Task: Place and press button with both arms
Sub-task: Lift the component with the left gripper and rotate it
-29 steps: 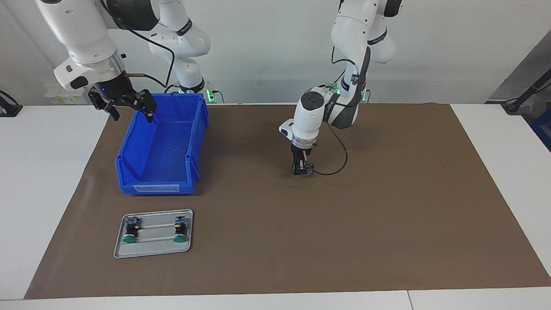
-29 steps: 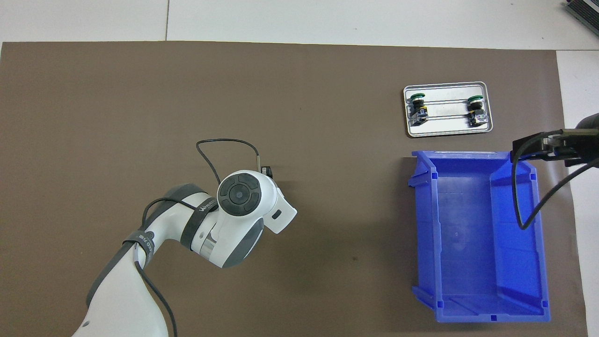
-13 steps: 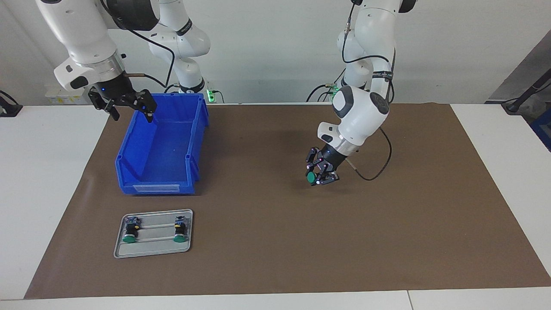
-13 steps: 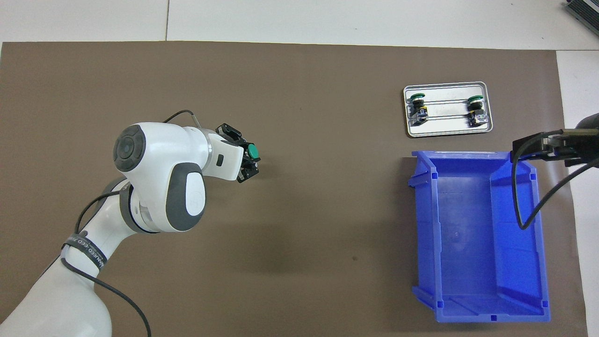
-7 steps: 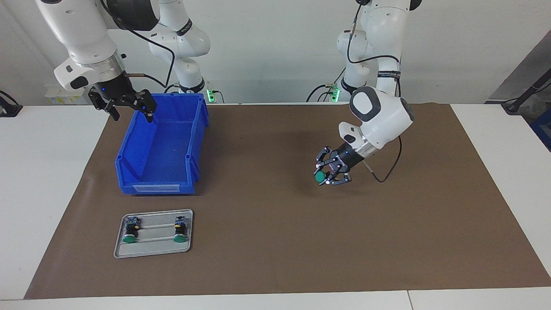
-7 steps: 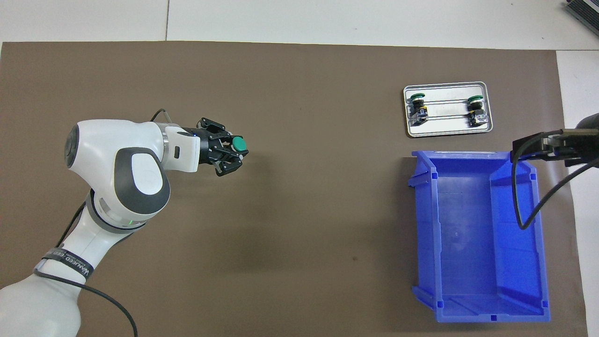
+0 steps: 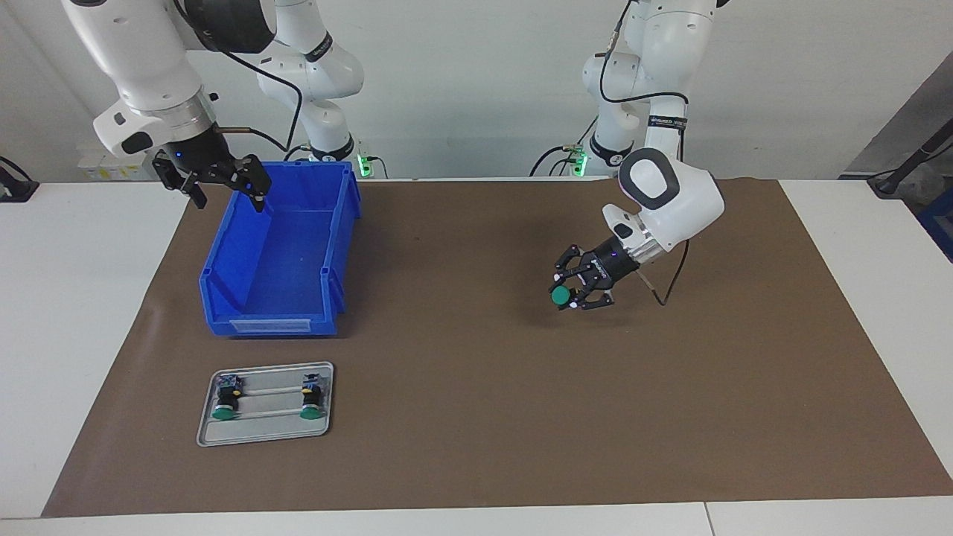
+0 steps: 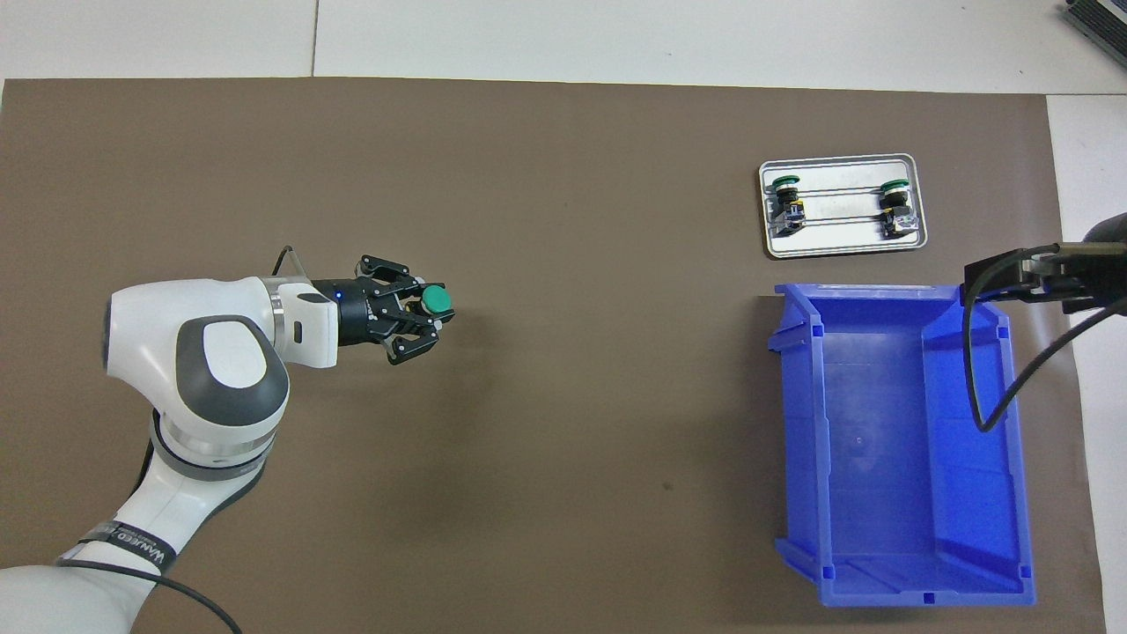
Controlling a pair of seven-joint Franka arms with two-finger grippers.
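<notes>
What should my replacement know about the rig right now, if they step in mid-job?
Left gripper: shut on a green-capped button, held tilted in the air over the brown mat.
Right gripper: open, waiting over the rim of the blue bin, holding nothing.
Two more buttons lie on the metal tray, farther from the robots than the bin.
Done: button picked up.
Left: set it down, then press it.

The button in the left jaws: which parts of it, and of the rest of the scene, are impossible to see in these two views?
- Button in the left gripper: both views show only its green cap; the fingers hide its body and base.
- Right gripper: overhead view, cut off by the picture's edge.
- Two buttons on the metal tray: the sides they lie on are hidden in either view.
</notes>
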